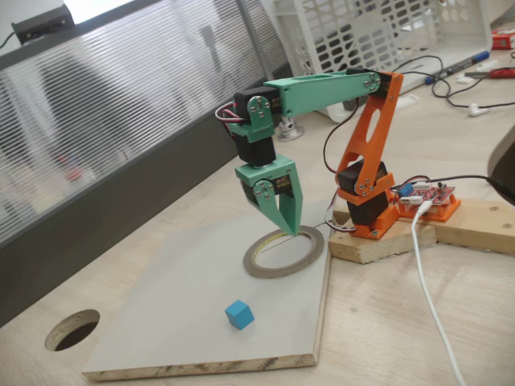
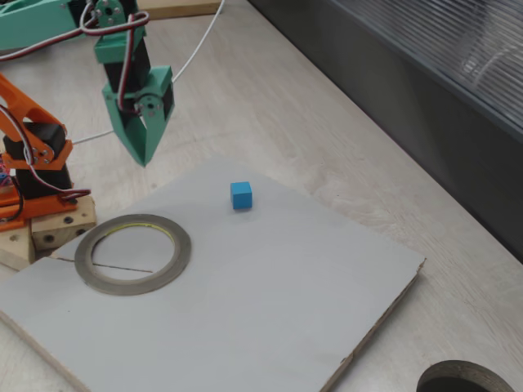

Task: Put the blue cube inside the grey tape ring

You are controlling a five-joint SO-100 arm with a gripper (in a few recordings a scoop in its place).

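Small sky-blue matte cube [image 1: 239, 314] lies alone on the grey board [image 1: 161, 322], well apart from the flat grey tape ring [image 1: 283, 253].

In a fixed view the cube [image 2: 241, 195] sits right of the ring [image 2: 132, 253]. The green two-finger gripper [image 2: 144, 159] hangs above the board, fingers together, holding nothing, near the ring's far rim.

No readable text, label, brand, number or sign anywhere in either fixed view. Plain, unmarked faces on the blue cube [image 1: 239, 314] and the grey tape ring [image 1: 284, 252]. Too small to make out: anything on the red circuit board [image 1: 429, 198].
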